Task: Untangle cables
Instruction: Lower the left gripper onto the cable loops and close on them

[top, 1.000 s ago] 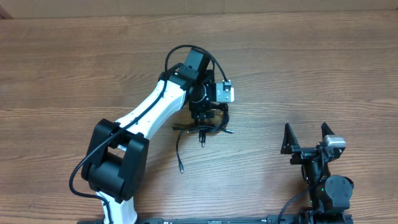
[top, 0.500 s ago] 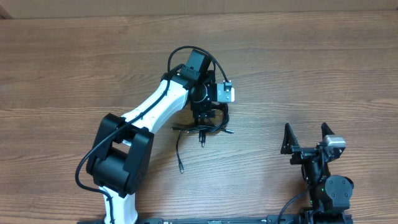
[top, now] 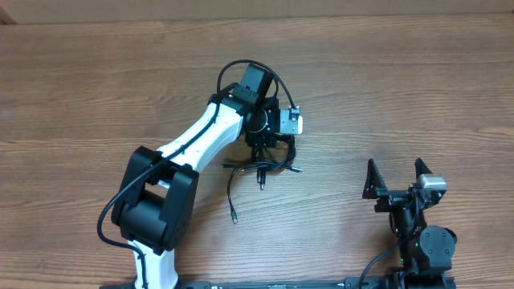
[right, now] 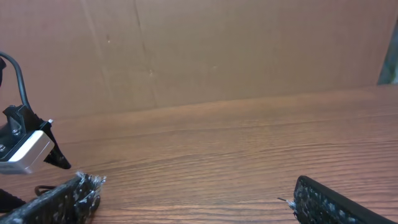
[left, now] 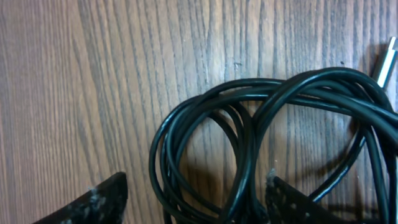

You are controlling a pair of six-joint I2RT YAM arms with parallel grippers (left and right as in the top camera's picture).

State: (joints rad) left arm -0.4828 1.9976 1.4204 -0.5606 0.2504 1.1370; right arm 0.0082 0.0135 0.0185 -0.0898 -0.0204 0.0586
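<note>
The cables point(top: 259, 168) lie as a tangled black bundle on the wooden table point(top: 401, 96), with one loose end point(top: 233, 215) trailing toward the front. My left gripper point(top: 261, 152) points down over the bundle. In the left wrist view the looped cables point(left: 245, 143) sit between my left gripper's point(left: 196, 182) two fingers. The left finger point(left: 106, 196) stands apart from the loops and the right finger point(left: 289, 199) is right against them. A silver plug tip point(left: 387, 59) shows at the upper right. My right gripper point(top: 393, 172) rests open at the front right, far from the cables.
A brown cardboard wall point(right: 217, 50) rises behind the table. In the right wrist view, the right gripper point(right: 196, 186) looks along the bare wood, and the left arm's white camera housing point(right: 25, 152) shows at the left edge.
The left arm's lower links shifted slightly, and the left gripper has settled a little lower over the bundle with its jaws narrowing. The right arm has not moved.
</note>
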